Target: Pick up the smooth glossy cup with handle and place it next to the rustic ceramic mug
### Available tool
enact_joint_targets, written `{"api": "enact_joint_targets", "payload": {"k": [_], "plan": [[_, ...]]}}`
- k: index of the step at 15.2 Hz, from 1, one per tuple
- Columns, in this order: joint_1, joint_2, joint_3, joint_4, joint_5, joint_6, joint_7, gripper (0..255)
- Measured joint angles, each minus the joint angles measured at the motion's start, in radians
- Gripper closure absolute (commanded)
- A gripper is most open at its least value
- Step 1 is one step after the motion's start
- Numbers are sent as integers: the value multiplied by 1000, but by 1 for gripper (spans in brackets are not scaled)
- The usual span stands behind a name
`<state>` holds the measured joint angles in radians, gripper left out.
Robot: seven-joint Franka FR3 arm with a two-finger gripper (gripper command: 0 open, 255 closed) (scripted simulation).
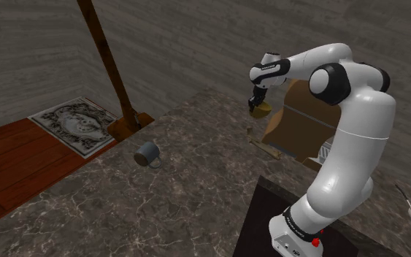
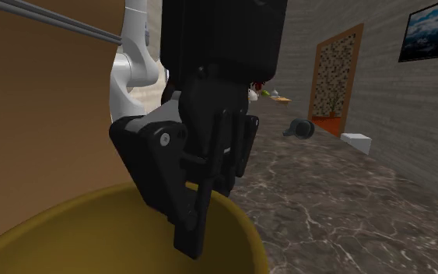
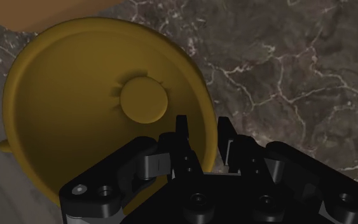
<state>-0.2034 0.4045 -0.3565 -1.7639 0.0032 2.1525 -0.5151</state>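
**A:** Shoulder view, left to right: a patterned rug (image 1: pixel 72 124) on a wooden floor (image 1: pixel 6 164). Next comes the dark, white-veined table (image 1: pixel 196 190) with a grey-blue mug (image 1: pixel 147 153) tipped on its side, handle toward five o'clock. Which step is this?

**B:** The grasp, I'd say. The yellow cup (image 1: pixel 262 109) sits near the table's far edge, at about two o'clock from the mug and well apart from it. A brown case (image 1: pixel 298 124) with a curved front stands just beside it at four o'clock.

**A:** And the jaws?

**B:** In the wrist view they straddle the rim, one black finger (image 3: pixel 182 130) inside the bowl and the other outside. They look pinched on the thin wall. I judge the cup not yet lifted.

**A:** Shape and finish?

**B:** Round, wide-mouthed and smooth, with a soft sheen. A raised disc marks the middle of its floor. A small nub juts from the outer wall opposite the jaws, perhaps the handle. The mug looks duller.

**A:** Next move?

**B:** A straight lift, kept level, since a wall pinch lets a cup swing. Then a carry toward eight o'clock and a gentle setdown just beside the mug, which may roll.
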Motion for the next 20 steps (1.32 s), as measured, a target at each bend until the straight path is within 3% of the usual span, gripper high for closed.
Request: {"api": "enact_joint_targets", "payload": {"k": [20], "plan": [[8, -90, -14, 148, -27, -233, -7, 255]]}}
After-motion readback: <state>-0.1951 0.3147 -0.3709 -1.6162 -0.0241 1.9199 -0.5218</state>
